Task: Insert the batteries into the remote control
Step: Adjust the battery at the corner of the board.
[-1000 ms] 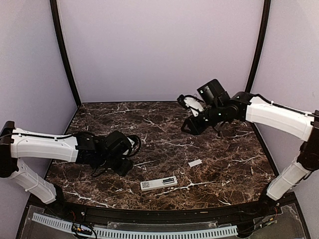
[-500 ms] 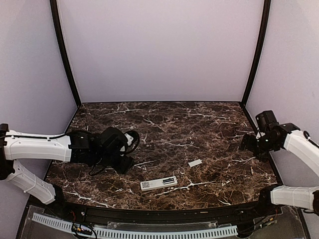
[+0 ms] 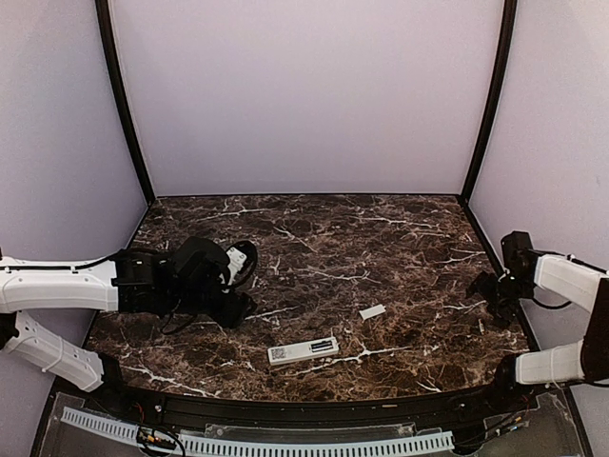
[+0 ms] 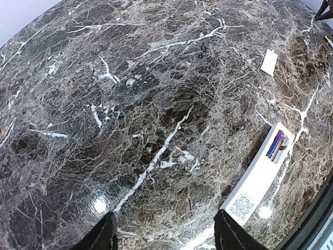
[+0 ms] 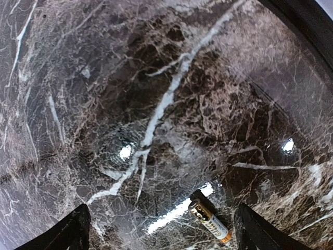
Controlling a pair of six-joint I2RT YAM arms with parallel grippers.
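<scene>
The white remote control (image 3: 303,350) (image 4: 260,179) lies label side up near the table's front edge, its battery bay uncovered. A bluish battery (image 4: 274,144) sits in that bay. My left gripper (image 3: 236,308) (image 4: 165,239) hovers open over bare marble to the left of the remote, with nothing between its fingers. My right gripper (image 3: 493,295) (image 5: 164,237) is open and low at the table's right edge. A second battery (image 5: 209,221), black and gold with a pale end, lies on the marble between its fingers, closer to the right one, untouched.
A small white cover piece (image 3: 372,311) (image 4: 270,62) lies on the marble behind and to the right of the remote. The table's dark raised rim (image 5: 307,26) runs close by my right gripper. Purple walls enclose the back and sides.
My right arm swung from the back centre to the right edge, dropped low, and its gripper opened. My left arm drew back slightly to the left.
</scene>
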